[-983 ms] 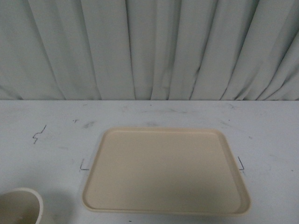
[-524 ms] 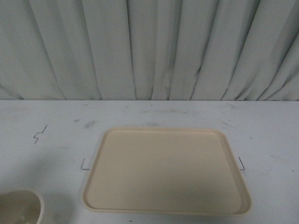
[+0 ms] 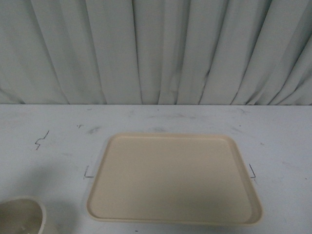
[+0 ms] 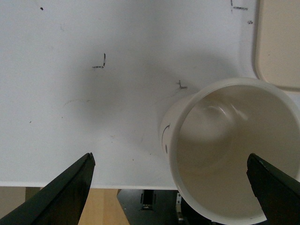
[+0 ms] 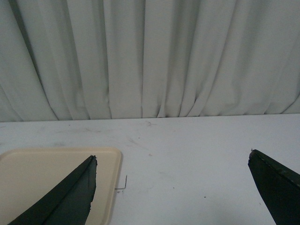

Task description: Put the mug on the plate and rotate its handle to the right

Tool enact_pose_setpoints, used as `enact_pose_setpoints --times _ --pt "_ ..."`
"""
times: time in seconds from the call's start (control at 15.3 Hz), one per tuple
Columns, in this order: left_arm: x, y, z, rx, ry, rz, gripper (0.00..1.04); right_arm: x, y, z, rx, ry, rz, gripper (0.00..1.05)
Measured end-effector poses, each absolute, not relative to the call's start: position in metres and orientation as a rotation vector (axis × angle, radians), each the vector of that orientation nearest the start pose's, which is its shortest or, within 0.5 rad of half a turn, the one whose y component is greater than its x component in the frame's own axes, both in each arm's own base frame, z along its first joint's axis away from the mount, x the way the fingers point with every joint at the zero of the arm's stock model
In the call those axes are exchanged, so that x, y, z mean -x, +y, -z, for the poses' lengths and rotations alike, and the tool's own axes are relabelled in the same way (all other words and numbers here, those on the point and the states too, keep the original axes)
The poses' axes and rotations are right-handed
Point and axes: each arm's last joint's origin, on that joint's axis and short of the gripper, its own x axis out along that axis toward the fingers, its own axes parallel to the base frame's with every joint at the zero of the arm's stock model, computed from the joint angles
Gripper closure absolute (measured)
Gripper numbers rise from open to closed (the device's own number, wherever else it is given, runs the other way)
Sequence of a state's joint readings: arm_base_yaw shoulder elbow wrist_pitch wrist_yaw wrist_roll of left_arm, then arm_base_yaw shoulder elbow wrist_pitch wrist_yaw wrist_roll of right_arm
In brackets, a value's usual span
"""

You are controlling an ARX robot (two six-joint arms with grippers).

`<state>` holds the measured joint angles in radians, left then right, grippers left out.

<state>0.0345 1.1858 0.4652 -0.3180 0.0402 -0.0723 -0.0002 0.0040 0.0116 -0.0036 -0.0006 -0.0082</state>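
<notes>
The white mug (image 3: 20,216) stands upright at the table's front left corner, cut off by the front view's edge. In the left wrist view the mug (image 4: 234,150) is seen from above, with part of the black face print on its side; its handle is hidden. My left gripper (image 4: 171,161) is open above it, with the mug's rim between the two dark fingers and nearer one of them. The beige plate (image 3: 173,178) lies empty in the middle of the table. My right gripper (image 5: 171,161) is open and empty above the table beside the plate's corner (image 5: 56,183).
A pale pleated curtain (image 3: 156,48) hangs behind the white table (image 3: 48,156). Small black corner marks sit beside the plate's sides. The table's front edge runs just under the mug in the left wrist view, with the robot's base below it.
The mug's rim shows at about the same height in the front view as a second ago. The plate has not moved.
</notes>
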Motion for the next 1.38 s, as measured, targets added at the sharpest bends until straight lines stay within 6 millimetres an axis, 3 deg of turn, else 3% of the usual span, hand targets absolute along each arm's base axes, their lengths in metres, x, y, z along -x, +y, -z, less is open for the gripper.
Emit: enact_pose_setpoints --times 0.33,0.46,0.85,0.92,1.11,1.24,1.38 --pt "-0.202 0.006 -0.121 0.105 1.106 -0.084 0.07 -0.097 0.0 -0.167 0.008 -0.004 0.0 0.06" --pt "-0.204 0.009 -0.106 0.154 1.169 -0.106 0.36 -0.097 0.0 -0.167 0.008 -0.004 0.0 0.06" --pt "-0.205 0.009 -0.109 0.179 1.186 -0.108 0.97 -0.097 0.0 -0.167 0.008 -0.004 0.0 0.06" --pt "-0.203 0.009 -0.113 0.18 1.187 -0.112 1.02 -0.097 0.0 -0.167 0.008 -0.004 0.0 0.06" --pt "-0.213 0.003 -0.145 0.16 1.093 -0.085 1.02 -0.097 0.0 -0.167 0.008 -0.004 0.0 0.06" --pt "-0.234 -0.013 -0.171 0.126 0.999 -0.024 1.02 -0.097 0.0 -0.167 0.008 -0.004 0.0 0.06" --pt "-0.267 -0.047 -0.185 0.077 0.945 0.072 1.02 -0.097 0.0 -0.167 0.008 -0.004 0.0 0.06"
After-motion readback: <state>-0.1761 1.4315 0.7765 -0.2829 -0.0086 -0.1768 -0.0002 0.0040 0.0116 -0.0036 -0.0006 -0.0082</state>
